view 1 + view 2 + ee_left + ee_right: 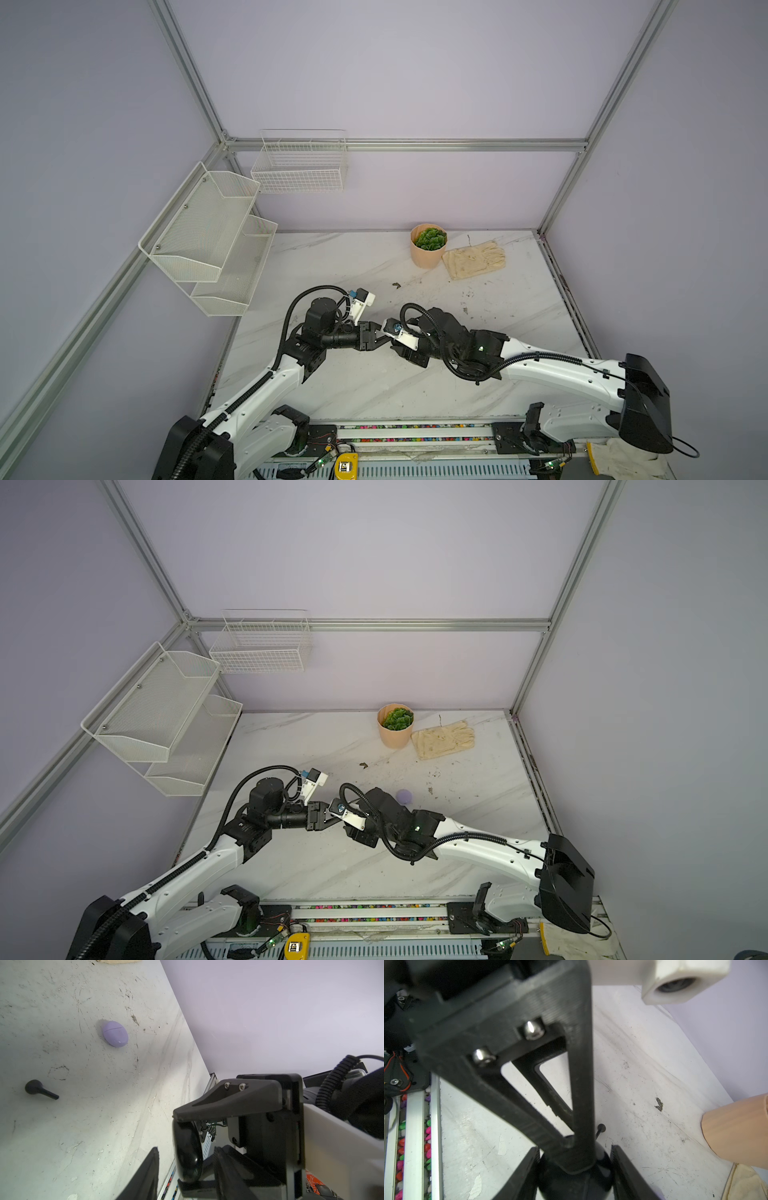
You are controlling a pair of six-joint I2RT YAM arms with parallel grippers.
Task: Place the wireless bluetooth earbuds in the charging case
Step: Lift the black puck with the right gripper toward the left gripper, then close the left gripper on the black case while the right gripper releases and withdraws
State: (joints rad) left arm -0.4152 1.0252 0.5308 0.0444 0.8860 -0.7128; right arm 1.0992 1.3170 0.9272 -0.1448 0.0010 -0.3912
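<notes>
Black earbud (pixel 39 1089), stemmed and tiny, lies loose on the scuffed marble-look surface (pixel 374 386), apart from a shut lilac charging case (pixel 115 1033) that also rests there. Both arms meet above the middle of the surface, where the right claw (pixel 575 1148) pinches a glossy black charging case (pixel 556 1182) between its two fingers and holds it off the surface. The left claw (pixel 186 1148) faces it head-on, its fingers partly spread to either side of the black case, with a slim gap showing on each side in the left wrist view; from the right wrist view, one of its fingers crosses in front of the case. Whether the black case's lid is raised cannot be told. Seen from the right wrist, the earbud lies on the surface just beyond the held case. Near the back wall stand a peach pot of green succulent (pixel 427 253) and, touching it, a cream work glove (pixel 473 259).
</notes>
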